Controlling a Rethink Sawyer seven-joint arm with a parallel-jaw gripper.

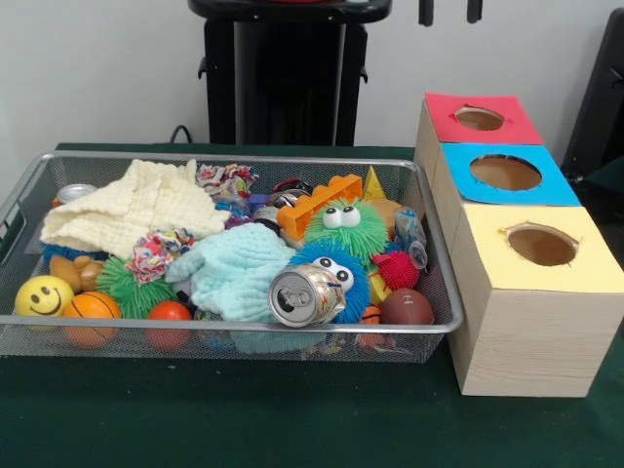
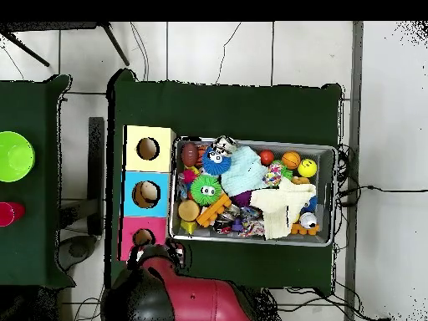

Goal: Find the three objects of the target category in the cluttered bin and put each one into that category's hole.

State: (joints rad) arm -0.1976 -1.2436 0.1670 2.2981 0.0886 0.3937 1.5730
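Well below the jaws, left of them in the front view: two printed cloth bundles, ruffled, in red, blue, yellow and white. One at the far wall of the wire-mesh bin, the other nearer the middle, touching a mint cloth of waffled weave. No telling where a third lies.

Around them: a cream cloth, a crushed silver can, a yellow smiley ball, a small basketball, and spiky rubber creatures with googly eyes.

Below the jaws and nearer the camera: the yellow-ringed hole, round and dark, atop a pale wooden box.

At the top edge, seen from the front: the gripper, two dark tips spread apart, holding nothing.

Seen only from overhead: the red and black arm, and a bright green bowl on a side table.
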